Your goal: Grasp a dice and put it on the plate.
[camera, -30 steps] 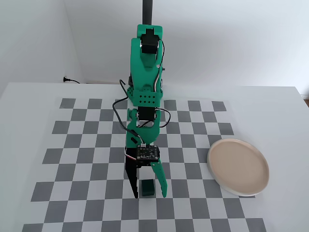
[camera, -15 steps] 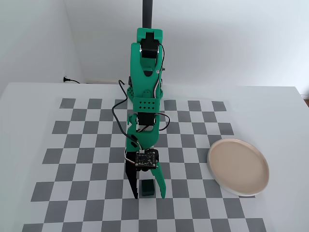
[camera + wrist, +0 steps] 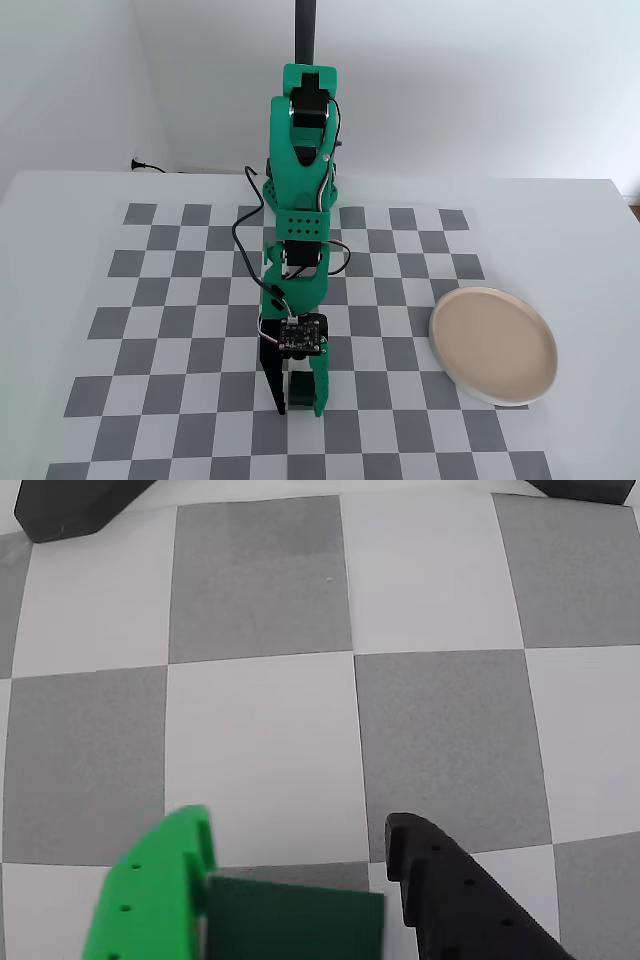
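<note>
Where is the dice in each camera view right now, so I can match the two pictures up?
Wrist view: the dice sits at the bottom edge, between the green finger and the black finger.
Fixed view: the dice is low centre, mostly visible between the same fingers, left of the plate.
Shared landmark: the checkered mat.

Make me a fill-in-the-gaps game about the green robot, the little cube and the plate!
1. In the wrist view, the dice sits between one green finger and one ____ finger.
2. In the fixed view, the plate has ____ on it.
3. In the fixed view, the plate lies to the ____ of the gripper.
4. The mat under the arm is patterned like a ____.

Missing words: black; nothing; right; checkerboard
</note>
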